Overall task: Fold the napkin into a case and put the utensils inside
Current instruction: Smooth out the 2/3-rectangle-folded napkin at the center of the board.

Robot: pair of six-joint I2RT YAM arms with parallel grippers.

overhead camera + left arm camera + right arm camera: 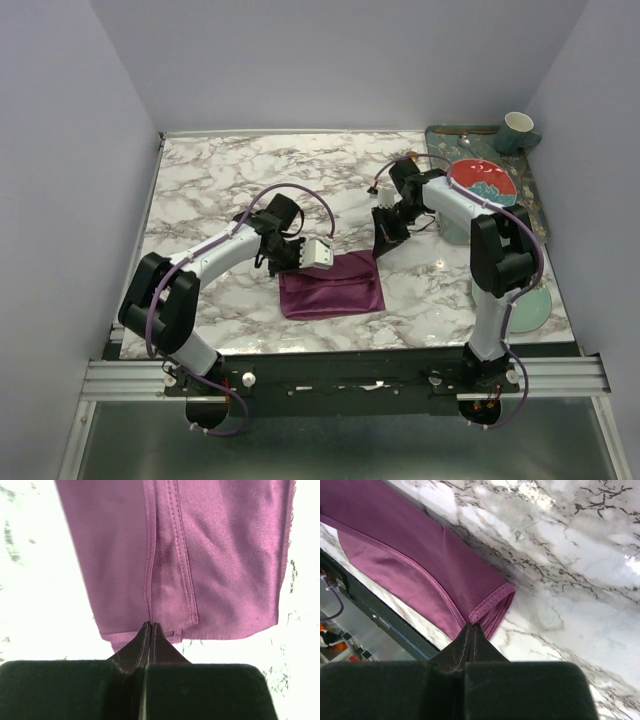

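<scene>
Napkin (331, 285): plum-purple satin, sheen, matching stitched hem. Table (220, 190): white marble, grey-black veining. Plate (482, 180): red, teal-white motif. Tray (537, 205): dark teal, pale pattern. Cup (517, 124): dark teal, pale inside. Second plate (535, 310): pale green.

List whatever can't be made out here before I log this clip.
Top view: the utensils; items on the tray are too small, and the right arm covers part of it.
Left wrist view: whether the shut left gripper pinches the napkin; its own fingertips hide the contact.
Right wrist view: the same for the right gripper at the napkin's corner.
</scene>
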